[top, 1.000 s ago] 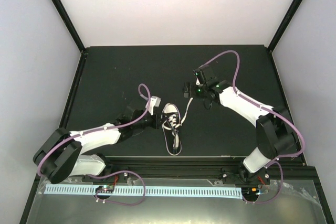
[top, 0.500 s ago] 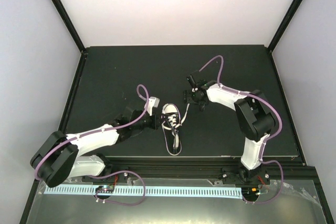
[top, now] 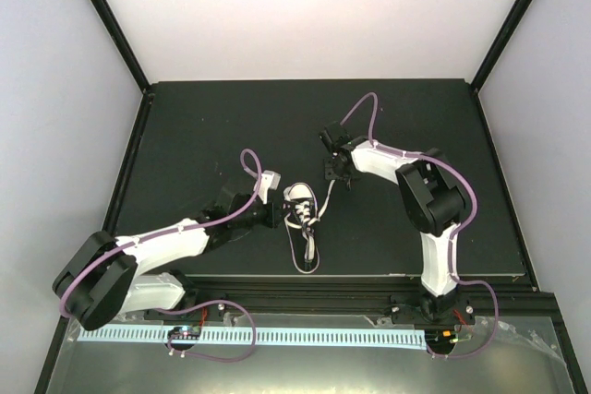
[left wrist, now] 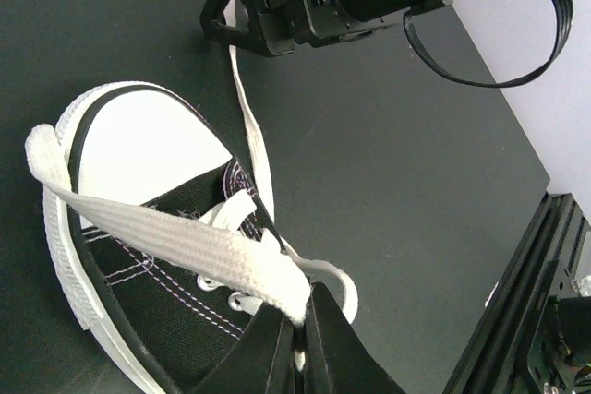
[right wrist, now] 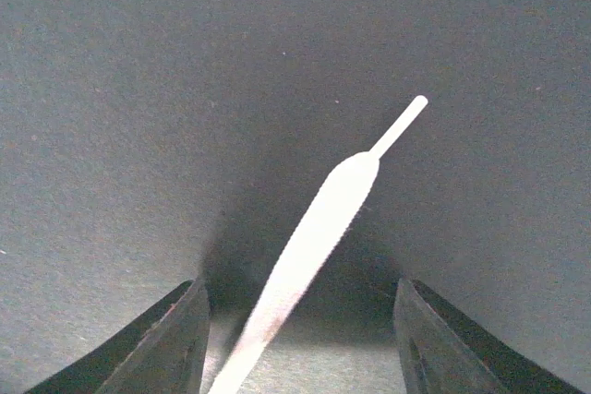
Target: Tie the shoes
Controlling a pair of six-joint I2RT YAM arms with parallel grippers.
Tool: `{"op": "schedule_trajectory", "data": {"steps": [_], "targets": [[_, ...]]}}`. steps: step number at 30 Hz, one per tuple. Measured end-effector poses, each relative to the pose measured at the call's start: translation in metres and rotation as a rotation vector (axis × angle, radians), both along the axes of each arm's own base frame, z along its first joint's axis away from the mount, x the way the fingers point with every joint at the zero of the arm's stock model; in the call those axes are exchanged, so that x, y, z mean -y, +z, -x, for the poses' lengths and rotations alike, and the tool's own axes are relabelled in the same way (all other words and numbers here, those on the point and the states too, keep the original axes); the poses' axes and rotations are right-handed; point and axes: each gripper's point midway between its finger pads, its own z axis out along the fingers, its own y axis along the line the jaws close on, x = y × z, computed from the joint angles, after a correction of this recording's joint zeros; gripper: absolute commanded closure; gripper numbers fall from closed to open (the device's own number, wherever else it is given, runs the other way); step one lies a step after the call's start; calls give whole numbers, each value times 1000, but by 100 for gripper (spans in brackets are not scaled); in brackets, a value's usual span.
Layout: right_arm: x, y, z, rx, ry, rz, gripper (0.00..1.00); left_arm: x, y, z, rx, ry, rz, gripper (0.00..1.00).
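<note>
Black matte worktop lies under everything. My left pincer is clenched on a flat white lace, woven and ribbon-like, drawn across the toe. Just right of it lies the small black canvas sneaker with its smooth white rubber toe cap. The toe points away from me and the heel sits near the worktop's near edge, well apart from the side and far edges. A second lace trails rightward to my right pincer. It is released, its dark fingers standing either side of the lace with gaps both ways, the stiff narrow tip lying beyond them.
</note>
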Motion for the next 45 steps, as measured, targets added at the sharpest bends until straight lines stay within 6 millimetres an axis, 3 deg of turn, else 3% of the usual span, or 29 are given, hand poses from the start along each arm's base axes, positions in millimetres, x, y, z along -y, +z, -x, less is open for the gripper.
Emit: {"op": "schedule_trajectory", "data": {"steps": [2,6,8,13,16,18,24,28,32,45], "targets": [[2,-1,1,0,8,23,60,0,-1,0,-1,-1,-2,99],[6,-2,3,1,2,40,91,0,-2,1,5,-8,-11,99],[8,-2,4,3,3,33,98,0,-3,1,10,-17,-16,98],[12,1,14,-24,-4,-31,98,7,-13,3,-10,-70,-48,97],[11,15,20,-14,7,-73,98,13,-19,2,-24,-111,-72,96],[7,35,22,16,24,-120,99,19,-19,-1,-21,-137,-81,95],[-18,124,26,182,120,-344,98,29,-19,-6,-14,-190,-95,91],[-32,164,34,245,184,-467,99,31,-22,-5,-20,-208,-96,86],[-44,180,38,261,231,-545,98,34,-25,-1,-36,-230,-88,80],[-65,200,45,247,295,-677,98,44,-30,-2,-60,-267,-67,69]]}}
